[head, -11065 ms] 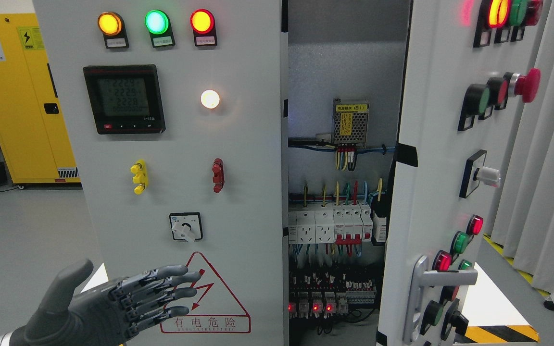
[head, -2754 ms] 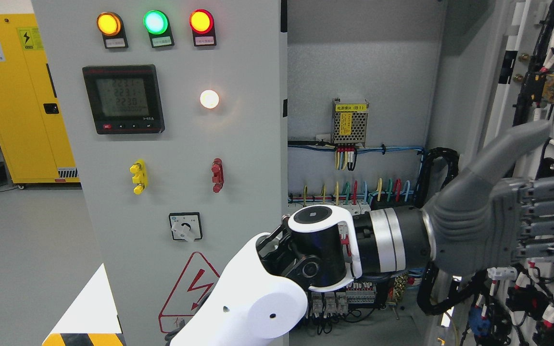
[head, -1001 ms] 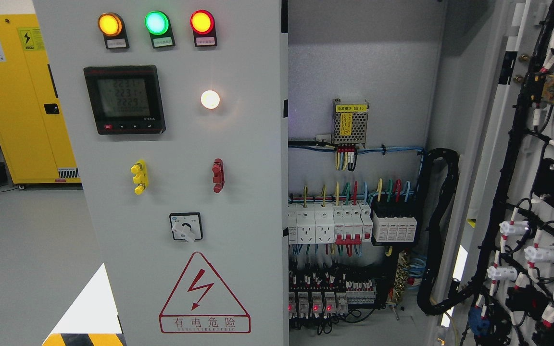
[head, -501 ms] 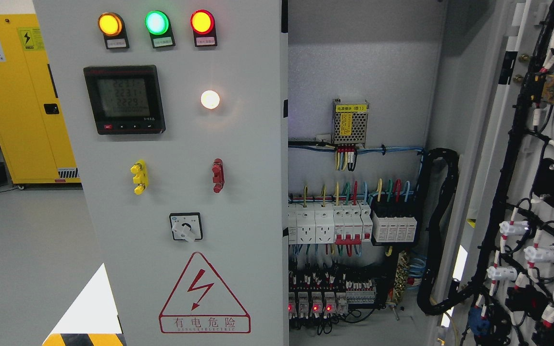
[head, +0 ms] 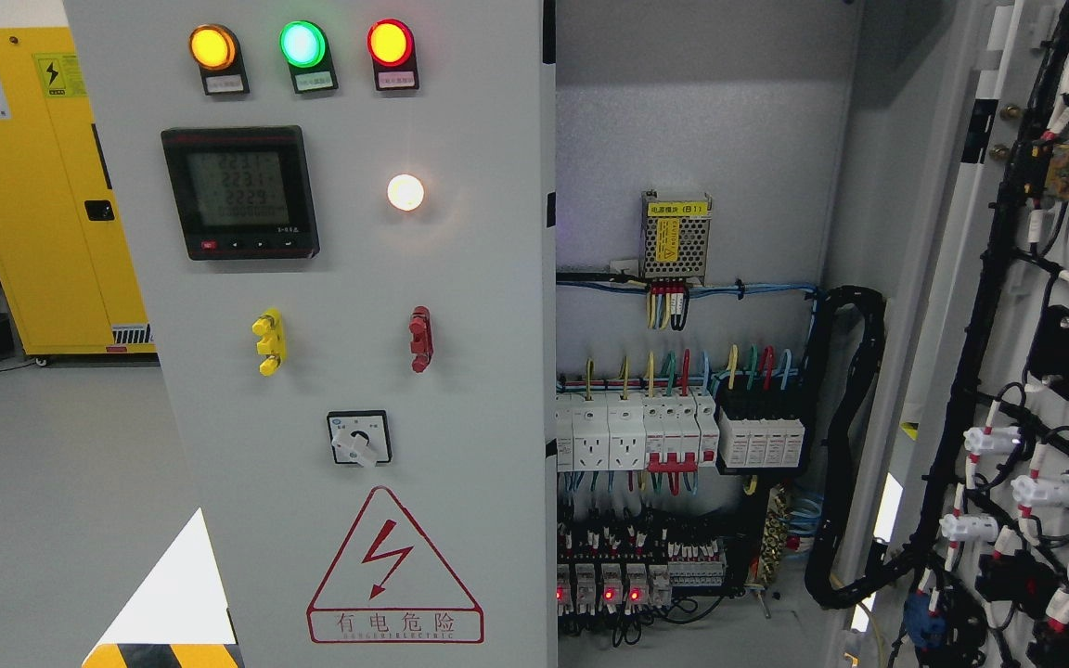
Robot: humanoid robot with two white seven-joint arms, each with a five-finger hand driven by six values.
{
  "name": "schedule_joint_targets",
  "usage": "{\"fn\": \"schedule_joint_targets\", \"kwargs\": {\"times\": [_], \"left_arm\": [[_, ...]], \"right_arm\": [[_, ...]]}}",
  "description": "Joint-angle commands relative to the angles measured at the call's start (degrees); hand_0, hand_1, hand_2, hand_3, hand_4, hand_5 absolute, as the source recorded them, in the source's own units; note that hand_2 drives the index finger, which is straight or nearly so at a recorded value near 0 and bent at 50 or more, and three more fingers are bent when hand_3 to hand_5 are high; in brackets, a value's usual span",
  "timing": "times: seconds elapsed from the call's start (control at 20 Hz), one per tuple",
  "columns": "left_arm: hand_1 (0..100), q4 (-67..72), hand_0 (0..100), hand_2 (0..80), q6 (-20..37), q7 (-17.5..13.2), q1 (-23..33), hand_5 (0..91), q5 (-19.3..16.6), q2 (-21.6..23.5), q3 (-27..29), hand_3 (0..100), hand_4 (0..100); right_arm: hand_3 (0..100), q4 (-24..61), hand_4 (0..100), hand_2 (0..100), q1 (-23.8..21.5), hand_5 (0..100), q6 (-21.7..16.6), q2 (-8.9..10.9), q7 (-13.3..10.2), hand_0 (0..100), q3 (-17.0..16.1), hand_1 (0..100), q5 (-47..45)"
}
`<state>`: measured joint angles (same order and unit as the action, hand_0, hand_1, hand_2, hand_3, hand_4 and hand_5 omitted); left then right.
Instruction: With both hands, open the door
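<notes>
One view only, from my head camera, and neither of my hands shows in it; I cannot tell how far either is open or whether it holds anything.

Left side: the cabinet's left panel (head: 349, 390) faces me flat and shut. On it I note three lit lamps (head: 302, 43) in amber, green and red, a meter with a grey screen (head: 239, 191), a white lamp (head: 405, 192), a yellow clip (head: 266, 341), a red clip (head: 420, 339), a small rotary switch (head: 359, 438) and a red warning triangle (head: 394, 568).

Right side: the door (head: 971, 306) stands swung well out at the picture's right edge, its inner face turned toward me, with black cable bundles (head: 998, 464) and white connectors running down it. The opening is wide. Inside I see a small metal power supply (head: 676, 237), a row of white breakers (head: 632, 431) and a lower row with red lights (head: 609, 592). A thick black cable loop (head: 845, 445) runs from the interior toward the door.

Assessment: the door appears fully opened and nothing touches it. I judge the task essentially done, with my arms clear of the frame. A yellow cabinet (head: 43, 186) stands well apart, far left.
</notes>
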<state>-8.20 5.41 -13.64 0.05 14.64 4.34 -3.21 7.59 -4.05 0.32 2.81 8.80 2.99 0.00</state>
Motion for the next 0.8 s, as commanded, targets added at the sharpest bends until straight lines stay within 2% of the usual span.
{"fn": "schedule_joint_targets", "kwargs": {"times": [0.0, 0.25, 0.6, 0.75], "left_arm": [[0, 10.8, 0, 0.0, 0.1, 1.9, 1.1, 0.0, -2.2, -0.6, -1.5, 0, 0], [0, 10.5, 0, 0.0, 0.2, 5.5, 1.1, 0.0, -2.1, -0.9, -1.9, 0, 0], [0, 10.3, 0, 0.0, 0.3, 5.6, 0.7, 0.0, -2.1, -1.3, -2.0, 0, 0], [0, 10.3, 0, 0.0, 0.1, 5.5, 0.5, 0.0, -2.0, -1.9, -1.9, 0, 0]], "right_arm": [[0, 0.1, 0, 0, 0.0, 0, 0.0, 0.09, 0.0, 20, -0.2, 12, -1.8], [0, 0.1, 0, 0, 0.1, 0, 0.0, 0.09, 0.0, 20, 0.3, 12, -1.8], [0, 0.5, 0, 0, 0.1, 0, -0.1, -0.09, 0.0, 20, -0.4, 12, -2.1], [0, 4.7, 0, 0, -0.1, 0, -0.3, -0.09, -0.1, 20, -0.4, 12, -1.9]]}}
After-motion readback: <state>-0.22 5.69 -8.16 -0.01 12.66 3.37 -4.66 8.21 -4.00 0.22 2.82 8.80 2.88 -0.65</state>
